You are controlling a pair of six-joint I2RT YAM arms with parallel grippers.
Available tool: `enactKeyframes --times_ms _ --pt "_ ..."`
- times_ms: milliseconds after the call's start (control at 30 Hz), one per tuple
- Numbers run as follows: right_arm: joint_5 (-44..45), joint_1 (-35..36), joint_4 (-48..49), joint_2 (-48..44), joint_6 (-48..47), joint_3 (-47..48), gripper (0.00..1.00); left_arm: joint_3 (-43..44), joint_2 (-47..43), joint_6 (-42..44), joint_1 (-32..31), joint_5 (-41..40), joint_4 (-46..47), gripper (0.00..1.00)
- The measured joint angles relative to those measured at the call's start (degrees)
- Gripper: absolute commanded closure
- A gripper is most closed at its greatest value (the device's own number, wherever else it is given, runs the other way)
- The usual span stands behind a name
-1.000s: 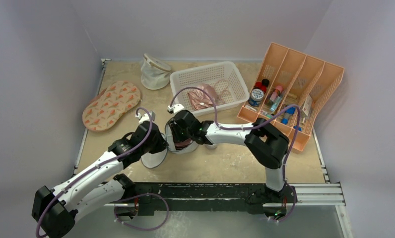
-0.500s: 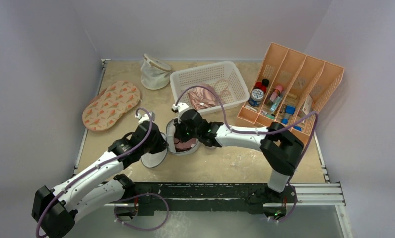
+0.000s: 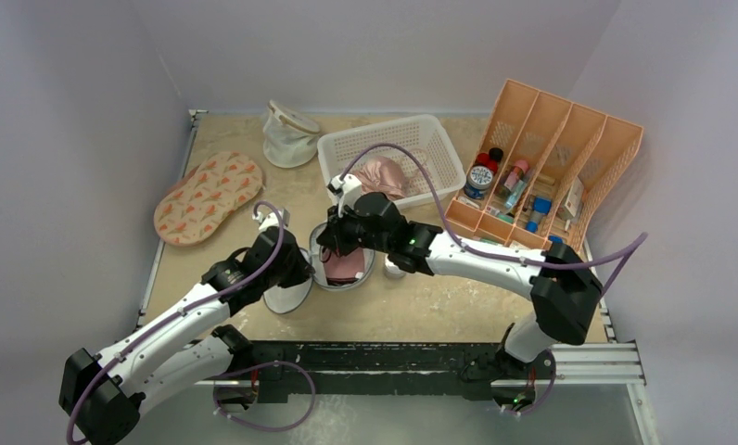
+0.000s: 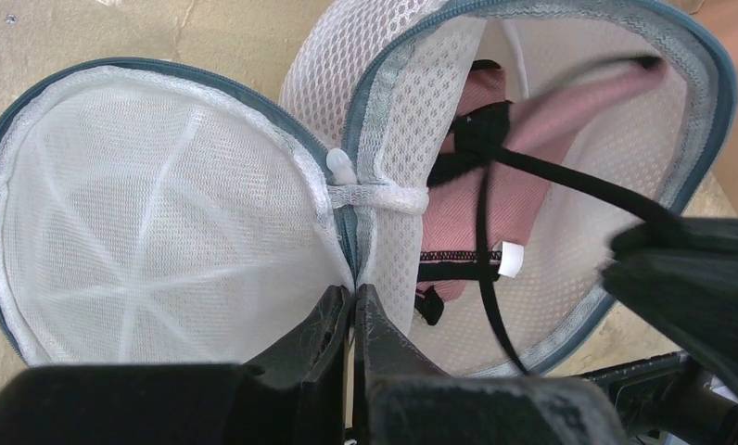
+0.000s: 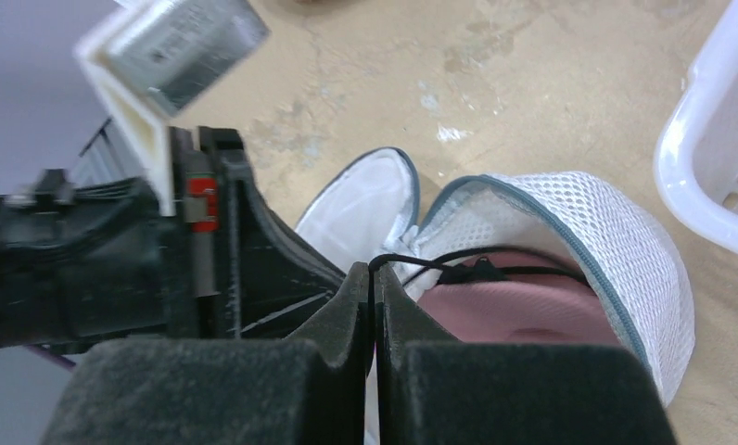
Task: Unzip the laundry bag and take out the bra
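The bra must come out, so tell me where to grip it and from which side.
Grip the bra's thin black strap, from above through the laundry bag's open mouth: the lid lies flipped aside and the strap stands clear of the cup. The right claw is shut on it.

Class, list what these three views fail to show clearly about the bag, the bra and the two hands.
- Right wrist view: most of the bra is hidden by the wall of the laundry bag and the fingers of the right hand.
- Left wrist view: the fingers of the left hand cover the seam they pinch. The right hand is a blur, cut off by the right edge.
- Top view: both hands' fingertips are just small and dark at the bag.
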Motion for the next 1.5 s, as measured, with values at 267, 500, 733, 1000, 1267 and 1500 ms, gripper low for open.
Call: enactKeyframes --times_ms 267,500,733,1000,1267,1500 --pt "0.0 0.0 0.2 -5.8 0.5 0.0 1.00 0.0 -0.2 0.0 0.0 0.0 0.0 1.00" --pt "1.4 0.0 0.3 -11.3 0.5 0.0 1.00 0.0 0.2 0.0 0.0 0.0 0.0 1.00" --pt "2.8 0.0 0.3 -15.0 0.1 0.3 1.00 0.0 0.1 0.0 0.0 0.0 0.0 1.00" --pt "5.6 0.0 -1.6 -17.9 -3.0 5.5 1.00 0.0 0.1 0.0 0.0 0.0 0.0 1.00" --pt "9.2 0.0 -1.7 -19.5 -8.8 14.3 1.00 0.0 -0.1 0.0 0.0 0.0 0.0 1.00" --pt "12.6 0.0 -1.8 -18.9 -14.1 21.1 1.00 0.0 -0.1 0.0 0.0 0.0 0.0 1.00"
